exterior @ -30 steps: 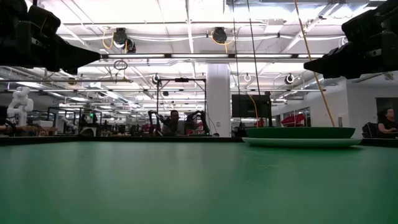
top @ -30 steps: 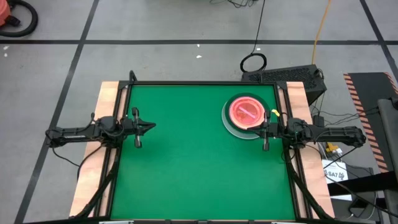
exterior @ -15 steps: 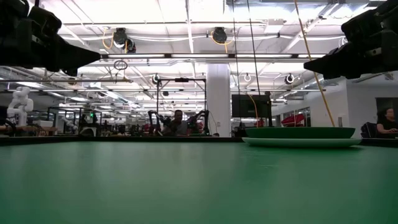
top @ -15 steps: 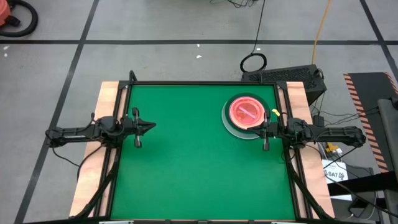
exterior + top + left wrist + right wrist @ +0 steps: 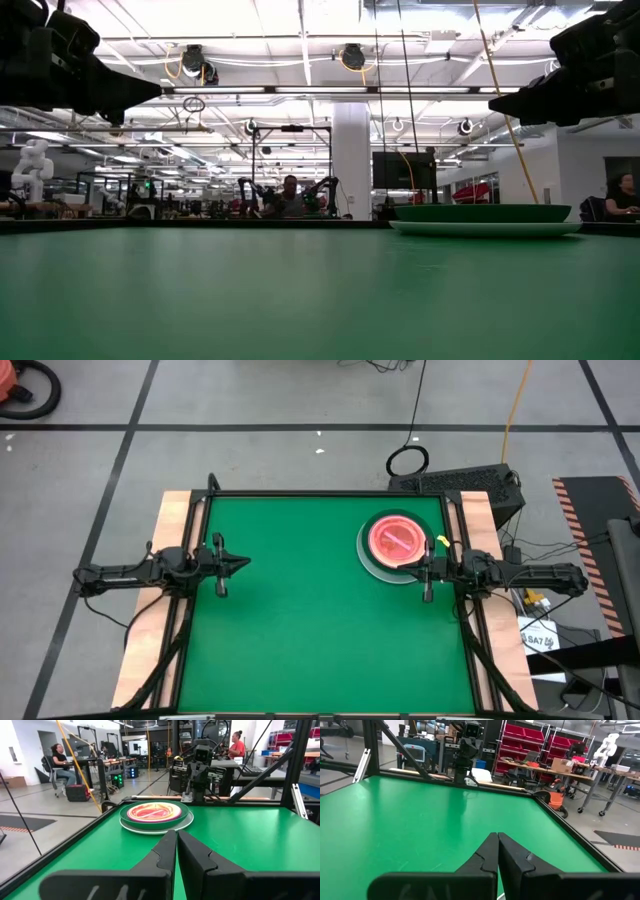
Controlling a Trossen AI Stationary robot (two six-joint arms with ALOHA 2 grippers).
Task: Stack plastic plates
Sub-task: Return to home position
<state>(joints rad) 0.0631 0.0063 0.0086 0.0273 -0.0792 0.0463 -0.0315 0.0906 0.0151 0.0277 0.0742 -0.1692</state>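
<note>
The bench carries one stack of plastic plates, a pink translucent dish topmost, just beside the right tool and well across from the left tool. Both tools are clenched and empty; stacking looks complete, with both arms at rest at the table's sides.

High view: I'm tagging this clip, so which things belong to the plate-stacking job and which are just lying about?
Job: stack of plates, pink dish on top; left gripper and right gripper, both shut, at the table's sides.
Lying about: black cable coil, yellow cable and red vacuum on the floor.
</note>
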